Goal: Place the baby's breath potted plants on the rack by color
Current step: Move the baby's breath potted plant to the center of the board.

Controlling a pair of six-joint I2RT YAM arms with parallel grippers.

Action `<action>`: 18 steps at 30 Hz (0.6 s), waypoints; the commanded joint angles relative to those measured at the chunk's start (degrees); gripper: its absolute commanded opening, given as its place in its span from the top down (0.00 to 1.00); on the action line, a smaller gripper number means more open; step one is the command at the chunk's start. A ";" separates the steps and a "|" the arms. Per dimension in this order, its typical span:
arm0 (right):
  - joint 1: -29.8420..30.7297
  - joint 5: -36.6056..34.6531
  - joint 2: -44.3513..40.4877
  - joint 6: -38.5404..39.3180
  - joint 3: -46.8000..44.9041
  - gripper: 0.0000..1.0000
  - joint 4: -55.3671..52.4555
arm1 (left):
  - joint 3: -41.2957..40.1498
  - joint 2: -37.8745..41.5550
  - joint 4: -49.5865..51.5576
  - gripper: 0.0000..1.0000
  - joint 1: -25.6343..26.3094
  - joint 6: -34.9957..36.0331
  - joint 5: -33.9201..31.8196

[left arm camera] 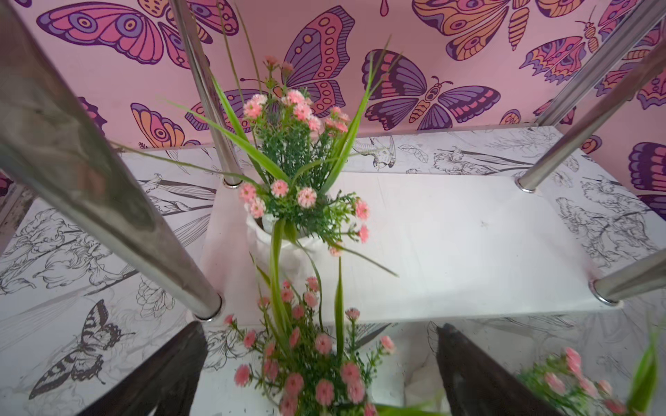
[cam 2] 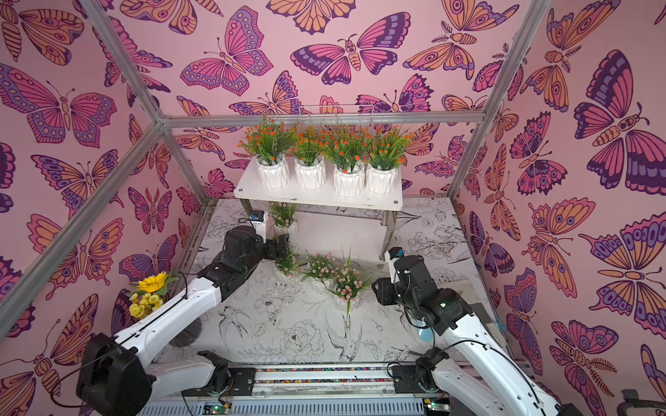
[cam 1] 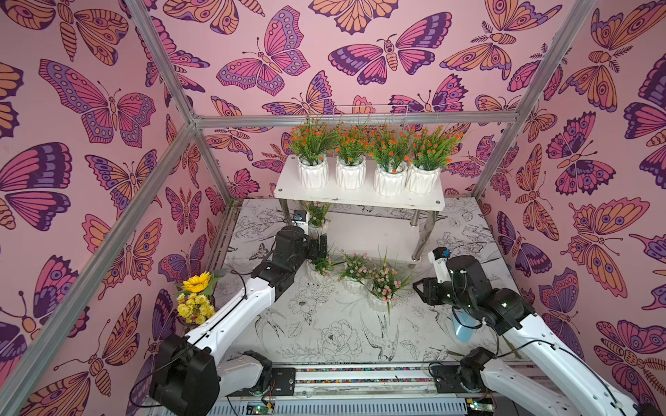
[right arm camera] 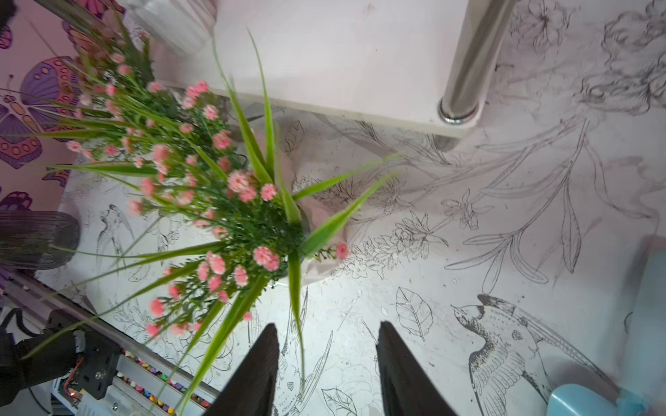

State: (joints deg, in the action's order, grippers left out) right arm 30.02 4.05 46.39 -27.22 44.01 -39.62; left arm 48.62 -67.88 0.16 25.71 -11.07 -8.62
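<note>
My left fingers [left arm camera: 468,367] are spread wide and released, grasping nothing. The sprigs of one pink-flowered plant [left arm camera: 313,367] rise between them, and I cannot tell whether I touch its pot. My right fingers [right arm camera: 252,374] stand partly apart and empty, just at 3 o'clock of the rightmost pink plant [cam 1: 383,284], not touching it.

The rack [cam 1: 360,196] stands at 12 o'clock on the tabletop [cam 1: 324,324]. Four orange-flowered plants [cam 1: 313,144] sit upright in a row on its top board. One pink plant [left arm camera: 288,162] stands upright at the 9 o'clock end of the lower board [left arm camera: 450,245]. Three pink plants in all are on the tabletop at the rack's 6 o'clock, close together. A sunflower bouquet [cam 1: 196,295] is at 8 o'clock.
</note>
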 commanded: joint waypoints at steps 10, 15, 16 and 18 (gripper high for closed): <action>1.02 2.00 0.55 -9.49 -14.14 0.57 15.53 | -5.47 13.55 6.92 0.00 5.48 -3.88 -3.62; 1.40 1.05 2.57 -9.47 -15.31 0.57 19.17 | -5.68 15.64 8.78 0.00 5.84 -4.09 -4.13; 1.42 0.53 3.18 -9.10 -15.11 0.57 19.04 | -5.77 15.73 8.73 0.00 5.84 -4.18 -4.09; 1.37 1.05 4.21 -8.64 -14.92 0.60 20.05 | -5.77 15.63 8.79 0.00 5.92 -4.23 -3.79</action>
State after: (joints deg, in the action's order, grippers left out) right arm 31.09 5.56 49.58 -35.90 28.75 -22.63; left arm 44.14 -52.64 7.55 31.20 -14.50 -11.66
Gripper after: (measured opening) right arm 0.408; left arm 0.999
